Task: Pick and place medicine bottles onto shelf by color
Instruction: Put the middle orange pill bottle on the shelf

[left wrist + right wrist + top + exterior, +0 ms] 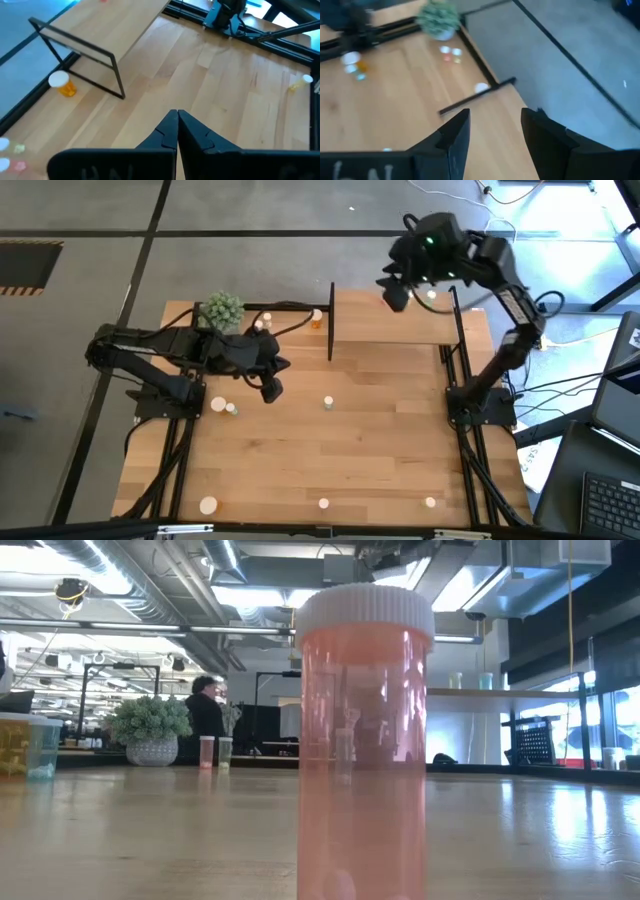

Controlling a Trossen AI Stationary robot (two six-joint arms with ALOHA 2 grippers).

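Left tool (pixel 272 388) over the left-centre of the counter (pixel 380 440), fingers (pixel 172 131) pressed together, nothing between them. Left arm reaches in from the counter's left edge.

Right tool (pixel 395 297) raised over the far right of the counter, above the shelf (pixel 395 325). Fingers (pixel 455 132) stand apart with bare space between them; nothing held.

Shelf: light wood board with thin black posts, at the far edge, right of centre. Two pale-capped bottles show on it, just beside the right tool.

Bottles on the counter:
- orange bottle (pixel 317 319) just left of the shelf's left frame, at the far edge; also seen in the left wrist view (pixel 62 83).
- two small bottles (pixel 262 323) beside the plant (pixel 222 311), far left; in the low view they stand upright, one pink (pixel 207 751), one yellowish (pixel 225 751).
- a pair (pixel 224 406) at the left, near the left arm's base.
- one small bottle (pixel 327 402) near the counter's middle.
- three along the near edge: left (pixel 208 505), centre (pixel 323 503), right (pixel 430 502).

Low view: a pink-red bottle with white cap (pixel 364 740) stands upright right at the lens and fills the middle of the picture. A person (pixel 205 710) is in the room behind the plant.
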